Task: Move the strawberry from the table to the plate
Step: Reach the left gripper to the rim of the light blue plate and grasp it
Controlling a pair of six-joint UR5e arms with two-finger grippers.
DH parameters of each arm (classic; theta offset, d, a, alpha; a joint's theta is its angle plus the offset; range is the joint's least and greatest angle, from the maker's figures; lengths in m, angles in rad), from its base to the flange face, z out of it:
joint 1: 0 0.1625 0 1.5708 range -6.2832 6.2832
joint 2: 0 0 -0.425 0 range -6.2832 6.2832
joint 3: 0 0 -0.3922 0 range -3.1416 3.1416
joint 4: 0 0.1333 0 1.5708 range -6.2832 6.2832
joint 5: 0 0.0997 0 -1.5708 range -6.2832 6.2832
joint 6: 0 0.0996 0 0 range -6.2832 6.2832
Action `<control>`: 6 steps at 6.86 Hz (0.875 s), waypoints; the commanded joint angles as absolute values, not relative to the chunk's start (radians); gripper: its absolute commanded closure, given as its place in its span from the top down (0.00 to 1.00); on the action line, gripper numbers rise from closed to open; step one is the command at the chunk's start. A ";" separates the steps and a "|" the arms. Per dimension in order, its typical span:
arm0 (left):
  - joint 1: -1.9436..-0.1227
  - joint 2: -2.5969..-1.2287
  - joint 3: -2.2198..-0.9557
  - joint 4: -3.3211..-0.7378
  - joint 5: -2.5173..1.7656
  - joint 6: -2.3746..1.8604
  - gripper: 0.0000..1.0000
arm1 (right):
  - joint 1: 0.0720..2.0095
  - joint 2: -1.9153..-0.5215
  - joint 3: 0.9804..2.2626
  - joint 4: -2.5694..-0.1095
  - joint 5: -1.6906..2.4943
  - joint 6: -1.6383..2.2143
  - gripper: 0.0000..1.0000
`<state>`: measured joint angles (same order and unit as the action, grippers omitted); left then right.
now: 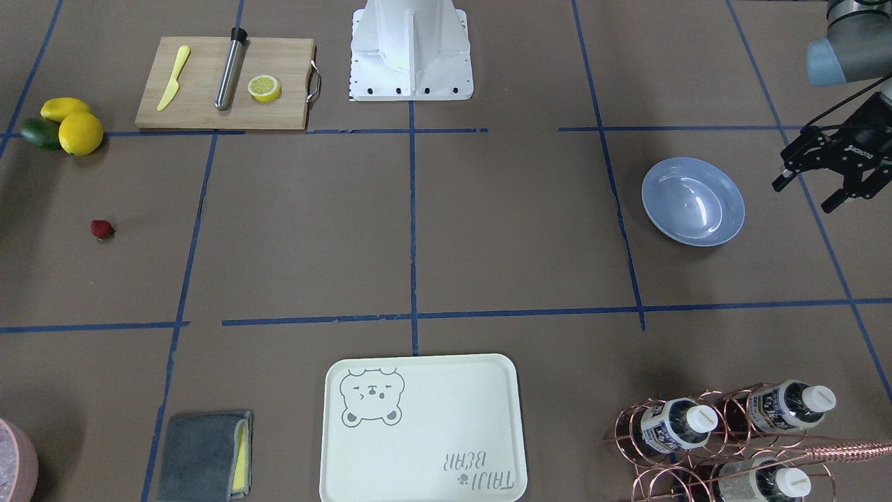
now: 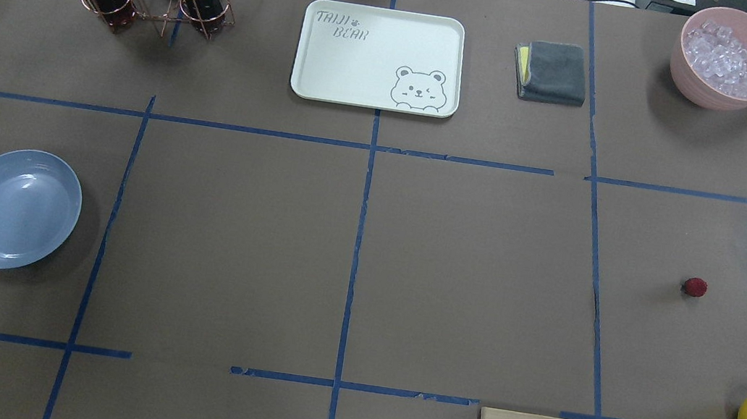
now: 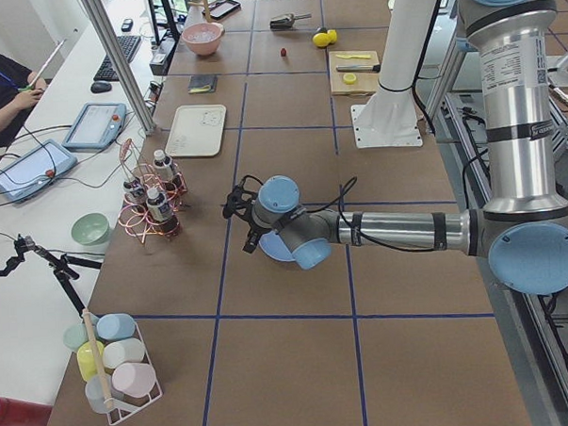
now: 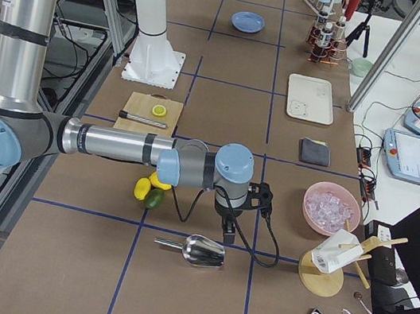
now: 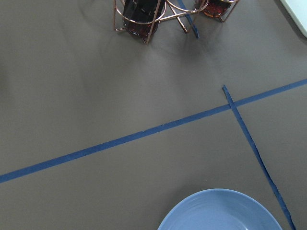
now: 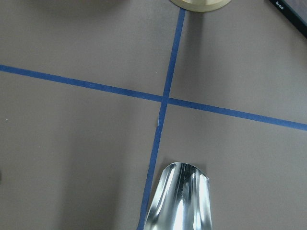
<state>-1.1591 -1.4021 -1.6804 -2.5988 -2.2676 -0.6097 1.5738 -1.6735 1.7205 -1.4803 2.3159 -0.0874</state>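
Observation:
The strawberry [image 1: 102,229] [image 2: 694,287] is a tiny dark-red berry lying alone on the brown table [image 1: 516,230], far over on my right side. The light-blue plate [image 1: 693,201] [image 2: 15,209] sits bare on my left side, and its rim shows at the bottom of the left wrist view [image 5: 220,211]. My left gripper [image 1: 806,194] hovers just outboard of the plate, open and holding nothing. My right gripper [image 4: 229,223] shows only in the exterior right view, above a metal scoop [image 4: 198,250], well away from the strawberry; it is open.
A cutting board [image 1: 223,84] carries a lemon half, a yellow knife and a metal rod. Lemons and a lime [image 1: 70,125] lie beside it. A cream bear tray [image 1: 421,429], a grey cloth [image 1: 205,453], a bottle rack [image 1: 725,432] and a pink ice bowl [image 2: 731,59] line the far edge.

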 commanded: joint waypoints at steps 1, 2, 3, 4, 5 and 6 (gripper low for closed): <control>-1.045 -1.359 -1.643 -2.692 -2.166 -0.740 0.83 | 1.574 -1.671 1.721 -1.480 2.316 -0.087 1.00; -1.013 -1.358 -1.616 -2.692 -2.164 -0.829 0.65 | 1.574 -1.669 1.721 -1.480 2.316 -0.087 1.00; -0.958 -1.358 -1.585 -2.703 -2.128 -0.891 0.60 | 1.574 -1.669 1.721 -1.480 2.316 -0.087 1.00; -0.912 -1.358 -1.560 -2.742 -2.097 -0.941 0.60 | 1.572 -1.669 1.721 -1.480 2.315 -0.087 1.00; -0.894 -1.358 -1.530 -2.787 -2.083 -0.943 0.59 | 1.574 -1.666 1.721 -1.480 2.316 -0.087 1.00; -0.894 -1.356 -1.531 -2.799 -2.083 -0.939 0.58 | 1.574 -1.661 1.721 -1.480 2.315 -0.087 1.00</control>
